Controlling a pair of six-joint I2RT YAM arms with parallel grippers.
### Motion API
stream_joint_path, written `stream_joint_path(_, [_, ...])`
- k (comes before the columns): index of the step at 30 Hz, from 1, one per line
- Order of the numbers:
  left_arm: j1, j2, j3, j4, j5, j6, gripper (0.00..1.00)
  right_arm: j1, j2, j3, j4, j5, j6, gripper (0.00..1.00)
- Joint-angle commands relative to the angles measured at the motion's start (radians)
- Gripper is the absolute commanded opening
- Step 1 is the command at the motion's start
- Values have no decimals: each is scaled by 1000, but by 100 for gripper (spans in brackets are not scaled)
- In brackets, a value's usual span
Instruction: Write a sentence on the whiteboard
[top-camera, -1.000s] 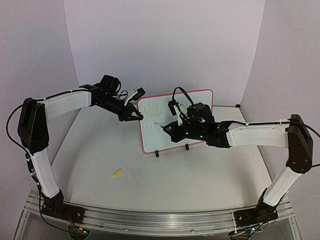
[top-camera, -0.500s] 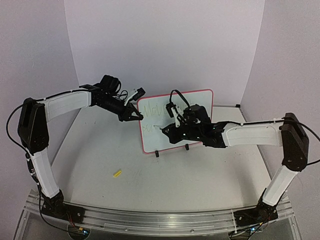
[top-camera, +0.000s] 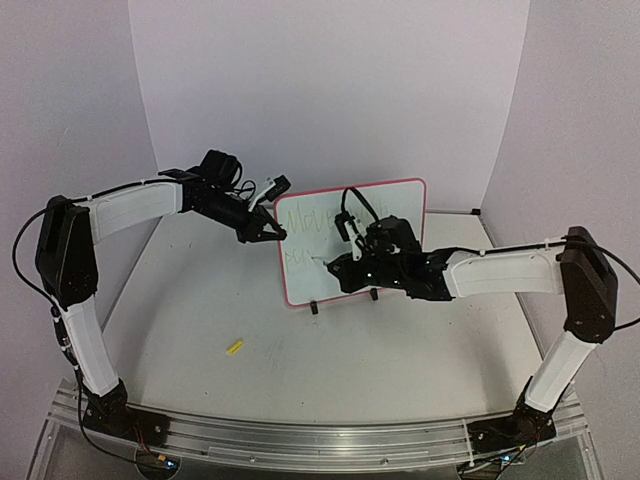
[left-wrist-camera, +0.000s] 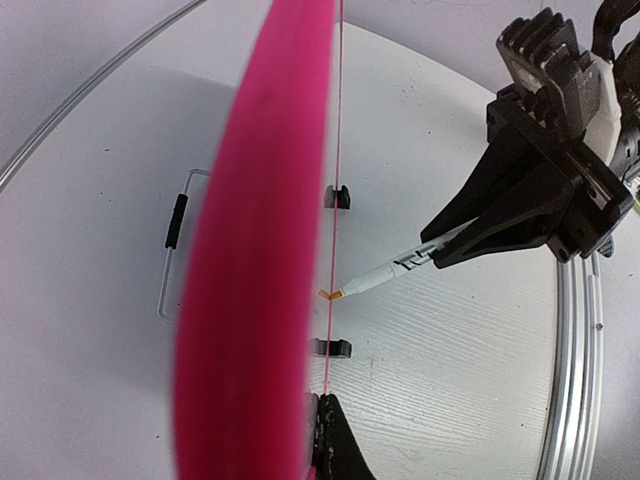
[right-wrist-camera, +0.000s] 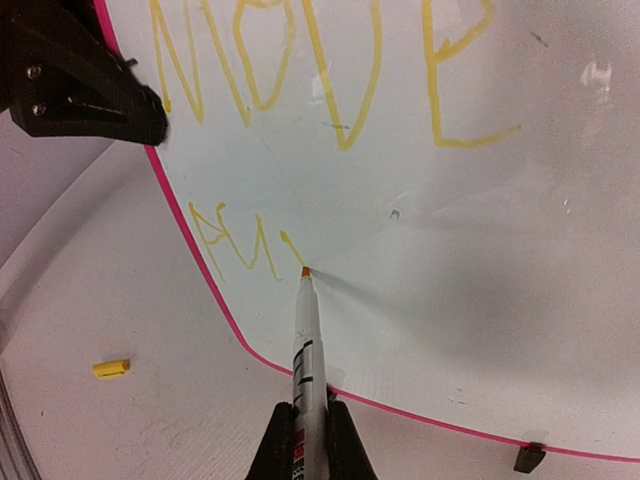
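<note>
Its jaws clamped on a yellow marker (right-wrist-camera: 306, 340), the right gripper (right-wrist-camera: 305, 445) presses the tip to the whiteboard (right-wrist-camera: 470, 280), which stands upright at mid-table. The left gripper (top-camera: 272, 235) is closed on the board's left frame edge. The sentence (right-wrist-camera: 345, 140) looks far from finished: "MOVE" is legible on the top line, and only a few strokes start the second.

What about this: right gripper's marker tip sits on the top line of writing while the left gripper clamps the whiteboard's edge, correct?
No: the right wrist view shows the marker tip on the sentence's lower line. The left gripper does clamp the whiteboard's edge.
</note>
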Motion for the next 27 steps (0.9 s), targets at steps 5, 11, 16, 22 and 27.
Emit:
stream_joint_path(5, [-2, 8, -11, -37, -126, 81, 0, -3, -1, -18, 14, 38, 22, 0])
stream_joint_path(11, [-2, 8, -11, -36, -126, 80, 0, -3, -6, 13, 15, 46, 11, 0])
stream_joint_path(16, [-2, 8, -11, -36, -125, 81, 0, -4, -24, 28, 25, 39, 12, 0])
stream_joint_path(22, [-2, 8, -11, -35, -125, 80, 0, -4, -42, 30, 31, 43, 14, 0])
stream_joint_path(27, [-2, 7, -12, -37, -125, 80, 0, -4, -50, 23, 32, 54, 18, 0])
